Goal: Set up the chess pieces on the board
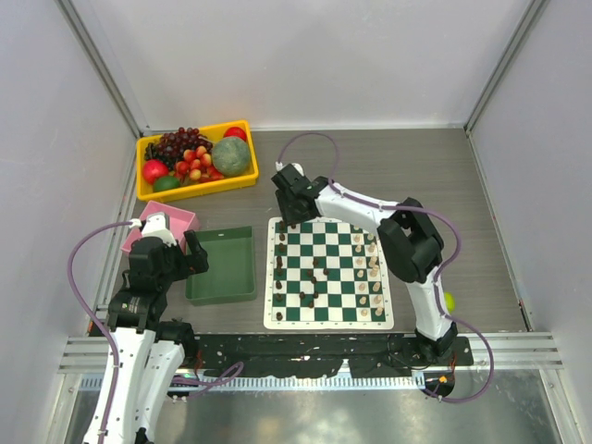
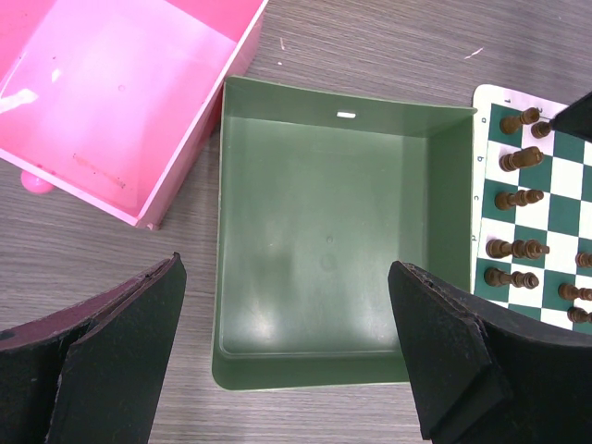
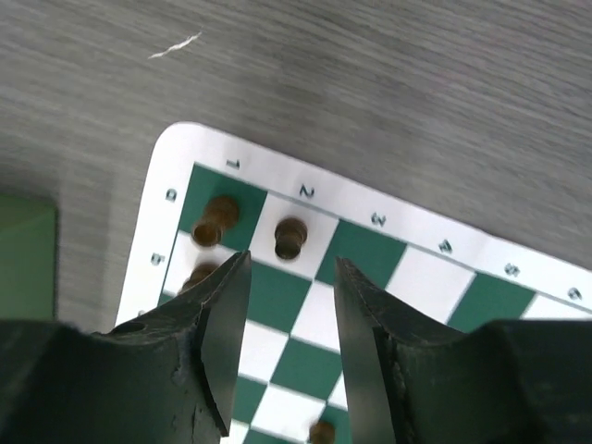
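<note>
The green and white checked board (image 1: 333, 323) lies at the table's middle. Dark pieces (image 1: 280, 277) stand along its left side, with a few more toward its middle. Cream pieces (image 1: 370, 268) stand along its right side. My right gripper (image 1: 292, 218) hovers over the board's far left corner. In the right wrist view the gripper (image 3: 291, 268) is open and empty, with a dark piece (image 3: 289, 238) just beyond its tips and another (image 3: 213, 220) on the corner square. My left gripper (image 2: 287, 314) is wide open and empty above the green tray (image 2: 305, 370).
A yellow bin (image 1: 143, 190) of fruit stands at the far left. A pink tray (image 1: 166, 222) and the empty green tray (image 1: 222, 296) lie left of the board. A small green ball (image 1: 450, 301) sits by the right arm's base. White walls enclose the table.
</note>
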Tool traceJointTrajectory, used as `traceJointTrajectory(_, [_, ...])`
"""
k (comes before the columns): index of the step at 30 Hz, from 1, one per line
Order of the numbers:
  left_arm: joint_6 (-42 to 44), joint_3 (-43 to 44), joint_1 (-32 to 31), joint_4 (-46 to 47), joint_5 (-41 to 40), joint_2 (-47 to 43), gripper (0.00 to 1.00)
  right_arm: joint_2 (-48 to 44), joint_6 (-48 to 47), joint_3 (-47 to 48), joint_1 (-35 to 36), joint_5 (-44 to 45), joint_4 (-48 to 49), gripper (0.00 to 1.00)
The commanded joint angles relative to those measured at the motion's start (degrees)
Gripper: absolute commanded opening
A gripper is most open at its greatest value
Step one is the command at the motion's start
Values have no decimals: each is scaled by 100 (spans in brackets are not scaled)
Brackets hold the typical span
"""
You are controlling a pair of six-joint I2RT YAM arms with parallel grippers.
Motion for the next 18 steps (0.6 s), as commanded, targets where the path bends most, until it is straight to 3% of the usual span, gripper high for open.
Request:
traceJointTrajectory(1, [-5, 46, 15, 148, 30, -37, 99, -1070, -42, -235, -21, 128, 14, 48])
traceJointTrajectory(11, [4, 46, 15, 157, 57, -28, 99, -2089, 291, -2273, 22, -250, 330, 47])
traceJointTrajectory(18, [-13, 37, 15, 157, 65, -11, 99, -2134, 292, -2601, 119, -347, 480, 45])
